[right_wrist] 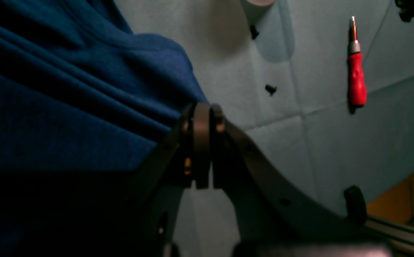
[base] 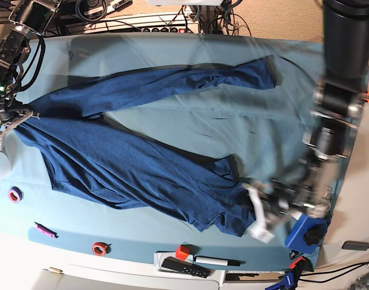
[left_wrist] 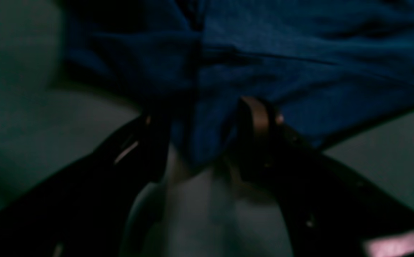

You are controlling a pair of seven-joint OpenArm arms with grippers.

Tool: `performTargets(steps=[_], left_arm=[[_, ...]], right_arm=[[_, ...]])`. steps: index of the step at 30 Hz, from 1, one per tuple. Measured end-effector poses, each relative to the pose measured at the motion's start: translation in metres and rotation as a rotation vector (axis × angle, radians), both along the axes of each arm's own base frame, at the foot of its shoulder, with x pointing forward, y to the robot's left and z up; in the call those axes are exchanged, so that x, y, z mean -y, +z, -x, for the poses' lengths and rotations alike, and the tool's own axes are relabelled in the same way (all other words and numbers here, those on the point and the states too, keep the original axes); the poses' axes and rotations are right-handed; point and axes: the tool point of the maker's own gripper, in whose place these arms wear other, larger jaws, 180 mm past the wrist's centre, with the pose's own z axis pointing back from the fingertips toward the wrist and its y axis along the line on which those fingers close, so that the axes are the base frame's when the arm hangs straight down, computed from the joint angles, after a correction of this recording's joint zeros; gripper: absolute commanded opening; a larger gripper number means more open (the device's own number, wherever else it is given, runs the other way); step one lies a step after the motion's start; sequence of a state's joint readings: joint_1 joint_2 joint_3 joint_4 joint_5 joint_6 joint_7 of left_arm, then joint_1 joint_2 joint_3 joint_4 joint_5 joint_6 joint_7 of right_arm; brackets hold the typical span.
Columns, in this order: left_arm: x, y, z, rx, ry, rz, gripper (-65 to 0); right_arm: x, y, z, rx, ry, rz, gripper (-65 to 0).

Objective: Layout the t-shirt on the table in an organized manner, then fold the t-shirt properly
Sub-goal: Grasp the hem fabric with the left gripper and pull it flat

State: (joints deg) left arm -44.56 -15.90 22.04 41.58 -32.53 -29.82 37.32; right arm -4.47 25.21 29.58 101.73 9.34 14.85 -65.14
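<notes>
The t-shirt (base: pixel 136 163) stretches across the table (base: pixel 172 48) from upper left to lower right. The right gripper (right_wrist: pixel 201 117), jaws clamped on its upper-left edge; the left gripper (left_wrist: pixel 199 121), jaws apart, straddles the lower-right corner.

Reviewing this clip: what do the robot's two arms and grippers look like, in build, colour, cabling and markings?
The right gripper has dark, curved fingers with tan-brown pads. Its arm is exposed dark linkage with black cables looped along it and a small green light. The left gripper has matching black curved fingers with a tan pad. Its arm is a thick black cylindrical tube ending in white jaw parts, motion-blurred in the base view.
</notes>
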Motion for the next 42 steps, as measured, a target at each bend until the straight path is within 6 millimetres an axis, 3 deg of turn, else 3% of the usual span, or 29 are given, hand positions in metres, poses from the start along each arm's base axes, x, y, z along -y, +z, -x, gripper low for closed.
performTargets(steps=[3,5,12,17,20,26,33,42], left_arm=[[0.035,-0.001,-0.001,0.034,-0.033,0.001,-34.3],[0.045,0.004,-0.005,0.08,-0.067,-0.03,-34.3],[0.055,0.032,-0.018,0.163,-0.211,-0.13,-34.5],[0.047,0.034,-0.021,0.269,-0.449,-0.395,-34.5],[0.047,0.026,-0.021,0.387,-0.646,-0.595,-34.5],[0.069,-0.017,0.0,0.557,-0.985,-0.873,-34.5],[0.071,-0.026,0.002,0.616,-1.064,-0.983,-34.7],[0.068,-0.027,0.002,0.608,-1.063,-1.0,-65.0]], right_arm=[[0.0,0.0,0.0,0.0,0.0,0.0,-65.0],[0.0,0.0,0.0,-0.001,0.0,0.0,-65.0],[0.0,-0.001,0.002,-0.006,0.0,0.001,-65.0],[0.0,-0.002,0.002,-0.008,-0.001,-0.001,-65.0],[0.0,-0.002,0.002,-0.009,0.0,0.0,-65.0],[-0.001,-0.003,0.003,-0.024,0.012,0.0,-65.0],[-0.001,-0.003,0.003,-0.023,0.012,0.0,-65.0],[-0.001,-0.003,0.003,-0.023,0.012,0.0,-65.0]])
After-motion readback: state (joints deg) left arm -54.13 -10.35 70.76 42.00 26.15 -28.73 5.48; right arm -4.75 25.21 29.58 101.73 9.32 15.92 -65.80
